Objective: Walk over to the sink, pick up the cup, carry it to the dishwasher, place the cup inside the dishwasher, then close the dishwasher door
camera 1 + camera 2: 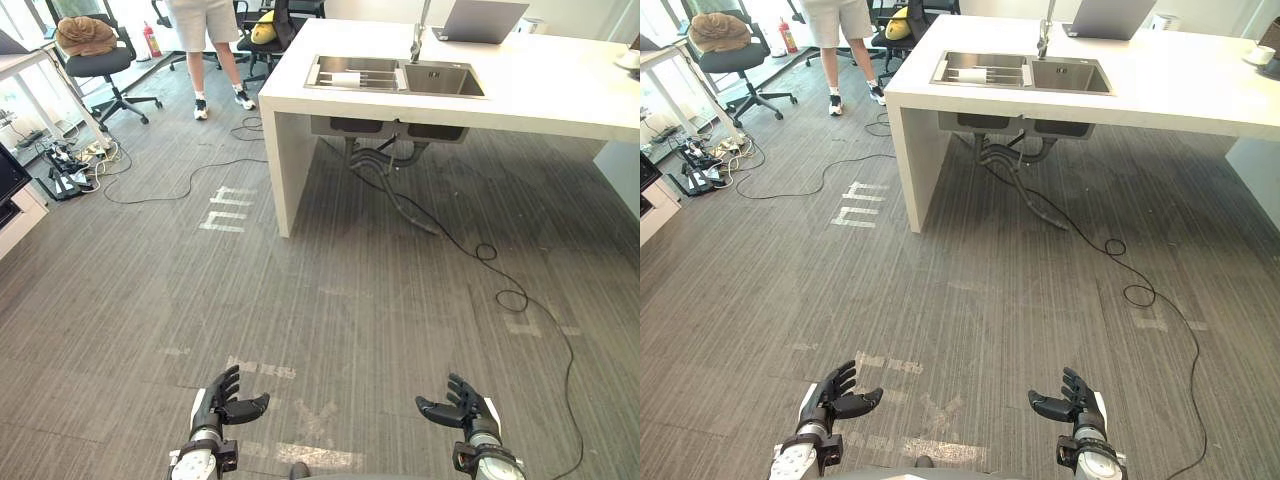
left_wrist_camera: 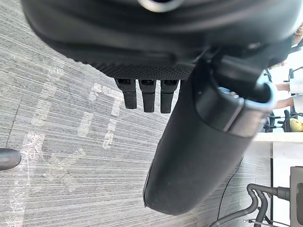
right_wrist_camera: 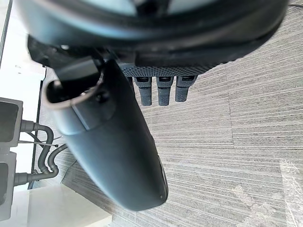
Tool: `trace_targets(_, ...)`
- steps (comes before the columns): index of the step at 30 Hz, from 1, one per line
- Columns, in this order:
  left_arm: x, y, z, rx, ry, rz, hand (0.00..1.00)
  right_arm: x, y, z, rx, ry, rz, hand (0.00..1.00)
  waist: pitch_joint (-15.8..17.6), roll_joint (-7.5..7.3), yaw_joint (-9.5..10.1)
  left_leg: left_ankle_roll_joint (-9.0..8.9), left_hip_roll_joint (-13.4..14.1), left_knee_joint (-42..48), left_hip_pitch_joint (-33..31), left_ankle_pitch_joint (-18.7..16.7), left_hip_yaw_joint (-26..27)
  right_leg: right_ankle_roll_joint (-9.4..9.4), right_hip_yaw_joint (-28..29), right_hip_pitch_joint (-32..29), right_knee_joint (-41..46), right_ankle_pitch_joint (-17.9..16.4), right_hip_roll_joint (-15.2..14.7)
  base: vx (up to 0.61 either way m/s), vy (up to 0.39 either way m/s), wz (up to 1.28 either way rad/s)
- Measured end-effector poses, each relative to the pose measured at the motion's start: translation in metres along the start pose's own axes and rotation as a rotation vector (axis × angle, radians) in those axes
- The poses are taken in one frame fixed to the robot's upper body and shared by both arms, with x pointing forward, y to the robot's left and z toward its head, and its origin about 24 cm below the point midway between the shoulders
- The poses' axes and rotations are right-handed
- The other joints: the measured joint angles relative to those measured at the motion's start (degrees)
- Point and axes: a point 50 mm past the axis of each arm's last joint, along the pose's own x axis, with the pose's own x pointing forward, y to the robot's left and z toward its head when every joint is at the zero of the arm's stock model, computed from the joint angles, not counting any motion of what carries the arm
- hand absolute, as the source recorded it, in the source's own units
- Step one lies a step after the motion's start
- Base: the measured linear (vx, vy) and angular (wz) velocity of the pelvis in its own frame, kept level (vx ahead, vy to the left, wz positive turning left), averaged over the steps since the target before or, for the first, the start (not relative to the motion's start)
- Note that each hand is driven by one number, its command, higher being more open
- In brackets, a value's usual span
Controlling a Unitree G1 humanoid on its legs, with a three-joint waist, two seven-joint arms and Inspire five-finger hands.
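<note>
Left hand (image 1: 222,400) and right hand (image 1: 462,405) are low over the carpet (image 1: 330,300), palms facing each other, well apart. Both are spread wide with fingers relaxed, and neither has hold of anything. The wrist views agree: fingers straight, thumb out front, bare carpet past them.

Cup (image 1: 345,77): probably the pale thing lying in the left basin of the sink (image 1: 440,80), but it is too small to be sure. It is well apart from both hands, and the right basin looks bare.

The sink is a steel double basin set into the white counter (image 1: 540,90), near the counter's left end. The faucet (image 1: 418,35) stands at the sink's back rim, between the basins. An open laptop (image 1: 480,20) sits on the counter behind the sink, toward the back edge. A small white dish or cup (image 1: 630,58) is at the counter's far right edge. Grey drain pipes (image 1: 375,150) hang under the sink.

White tape marks (image 1: 225,210) are on the carpet just left of the counter's left end panel. A person (image 1: 205,30) in shorts and sneakers stands beyond the counter's left end. Further left is an office chair (image 1: 100,65) with a brown bundle (image 1: 85,35) on the seat. A red extinguisher (image 1: 152,40) stands between the chair and the person. Power strips (image 1: 65,165) lie at the carpet's left edge.
</note>
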Motion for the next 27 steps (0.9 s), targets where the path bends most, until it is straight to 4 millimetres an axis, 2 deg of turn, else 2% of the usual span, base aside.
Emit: trace_targets(27,0.0000,-0.0070,0.0020,0.004,-0.010,-0.026,0.90,0.0024,0.0009,0.0045,0.041,-0.010,-0.011,0.90,-0.1,0.18,0.02,-0.34,0.1,0.0,-0.1,-0.3,0.8,-0.11,0.6,-0.3,0.1,-0.1,0.1,0.00,0.000,0.00)
